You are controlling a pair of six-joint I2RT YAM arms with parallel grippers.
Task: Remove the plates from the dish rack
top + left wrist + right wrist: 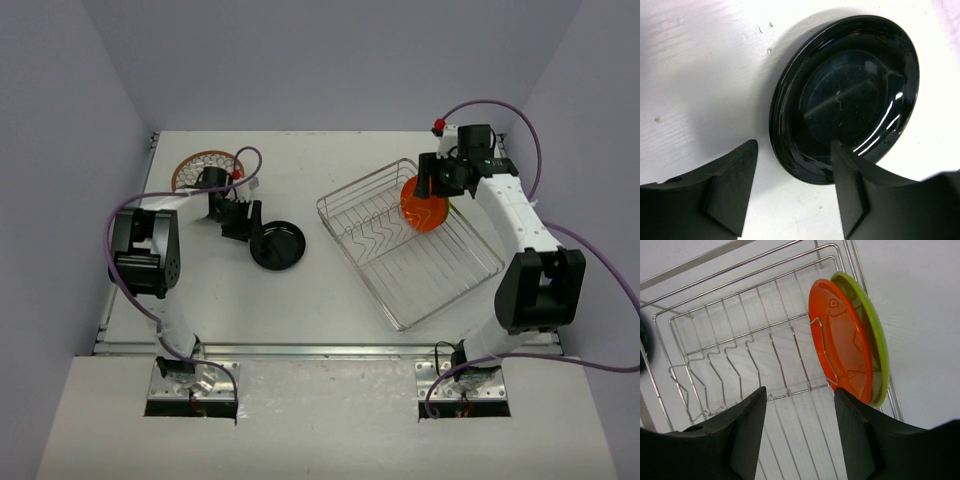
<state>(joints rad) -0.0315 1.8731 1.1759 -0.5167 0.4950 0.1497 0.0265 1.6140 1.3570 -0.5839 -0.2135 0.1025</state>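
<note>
The silver wire dish rack (375, 215) sits right of centre. An orange plate (424, 208) stands on edge at its far right end, with a lime green plate (448, 209) close behind it. My right gripper (436, 180) is open just above them. In the right wrist view the open gripper (800, 392) hangs over the rack wires (740, 350), left of the orange plate (840, 340) and the lime plate (876, 335). A black plate (280, 246) lies flat on the table. My left gripper (794, 150) is open and empty at the rim of the black plate (850, 90).
A red-rimmed plate (200, 165) lies on the table at the back left, partly under the left arm. The rest of the rack holds only zigzag dividers. Grey walls close in the table on three sides.
</note>
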